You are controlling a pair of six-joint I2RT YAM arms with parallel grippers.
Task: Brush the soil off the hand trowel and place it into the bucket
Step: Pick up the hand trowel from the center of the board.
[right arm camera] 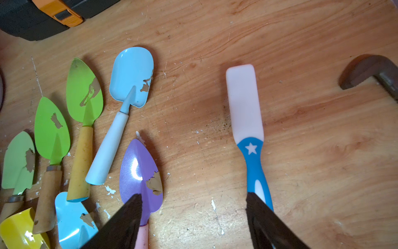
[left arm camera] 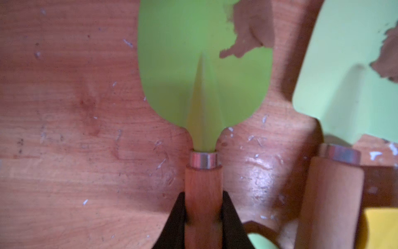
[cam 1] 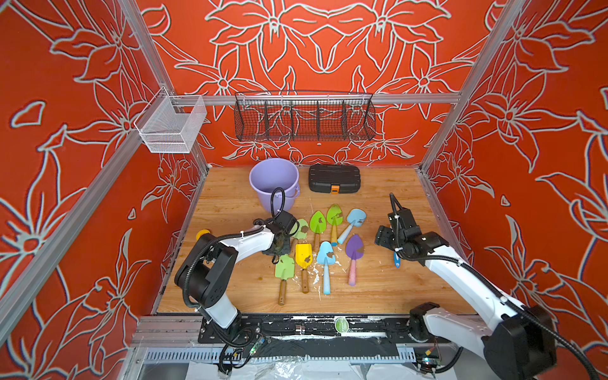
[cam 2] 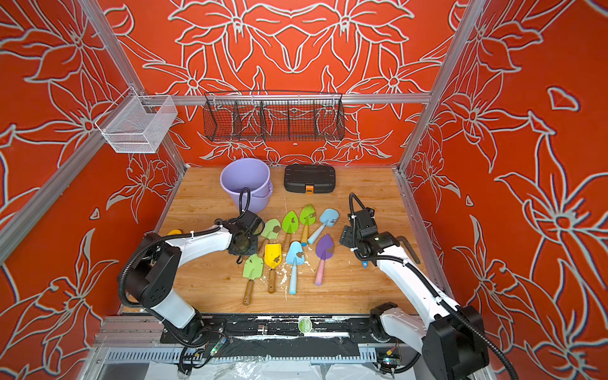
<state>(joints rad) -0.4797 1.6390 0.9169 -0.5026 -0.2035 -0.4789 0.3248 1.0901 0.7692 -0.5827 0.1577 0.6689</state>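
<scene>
Eight trowels (cam 1: 354,246) lie on the scratched table (cam 1: 378,289), orange flowered walls (cam 1: 82,171) around. One handle (left arm camera: 203,189) is clamped in the left jaws; the right jaws stand wide.

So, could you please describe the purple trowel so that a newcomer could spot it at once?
On the wooden table, find the cluster of hand trowels in front of the lavender bucket. The purple trowel lies at the cluster's right edge, nearest the right gripper; it alone has a purple blade and a pink handle.
</scene>
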